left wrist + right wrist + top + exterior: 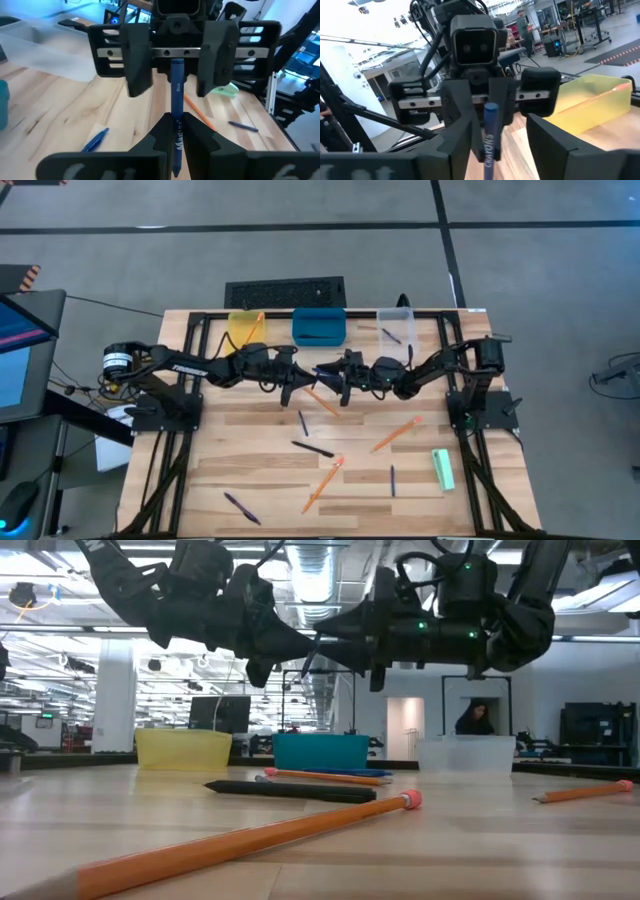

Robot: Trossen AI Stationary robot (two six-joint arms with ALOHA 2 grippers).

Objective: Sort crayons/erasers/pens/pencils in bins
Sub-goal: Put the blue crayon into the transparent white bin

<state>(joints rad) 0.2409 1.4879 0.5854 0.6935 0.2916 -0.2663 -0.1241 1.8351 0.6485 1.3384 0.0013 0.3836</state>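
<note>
My two grippers meet nose to nose above the table's middle. My left gripper (303,383) (176,122) is shut on a blue crayon (176,92). My right gripper (337,378) (502,137) is open; its fingers stand on either side of the crayon without touching it. Orange pencils (397,433) (323,485) (320,402), dark pens (312,448) (241,507) (392,478) and the mint-green eraser (443,468) lie flat on the table. The yellow bin (245,328), blue bin (319,326) and clear bin (395,327) stand along the far edge. My left gripper pinches the blue crayon's paper-wrapped shaft (177,131) between its two fingertips. The fingers reach level from the table's left and cross the crayon, which stands steeply between my two grippers. The crayon is lifted clear of the table, near upright.
A pencil leans in the yellow bin (600,100), and a pen lies in the clear bin. A dark keyboard (285,290) sits beyond the far edge. A person (473,720) shows in the room behind. The black frame rails (190,410) (465,420) flank the worktop.
</note>
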